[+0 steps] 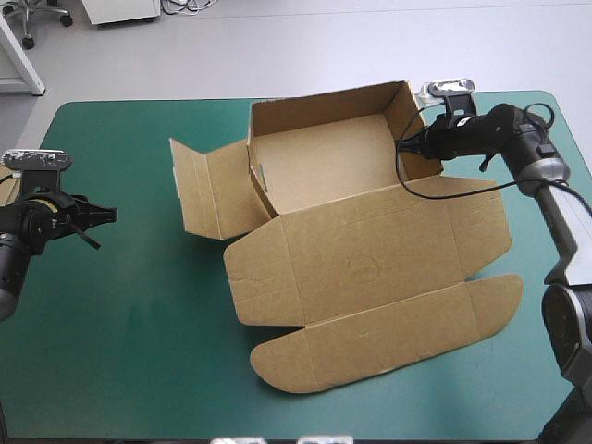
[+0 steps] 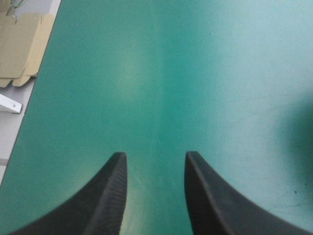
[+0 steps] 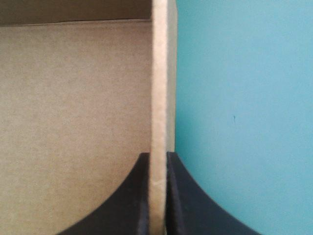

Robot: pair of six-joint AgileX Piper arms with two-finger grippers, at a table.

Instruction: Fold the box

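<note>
Nearest on the teal-green surface [image 1: 129,361] lies the rounded flap [image 1: 388,338] of the brown box [image 1: 314,171], flat and joined to the broad lid panel [image 1: 370,259], which also lies flat. Level with the lid's far side, near the surface's left edge, the left end effector [image 1: 100,228] hangs over bare cover well apart from the box, its black fingers [image 2: 110,196] spread with nothing between them. Some spare board [image 2: 22,49] shows just off that left edge. Beyond the lid stands the open tray, with a side flap [image 1: 208,190] splayed out to its left. Farthest, the right end effector [image 1: 404,145] pinches the tray's right wall [image 3: 159,73], one finger inside the tray and one outside.
</note>
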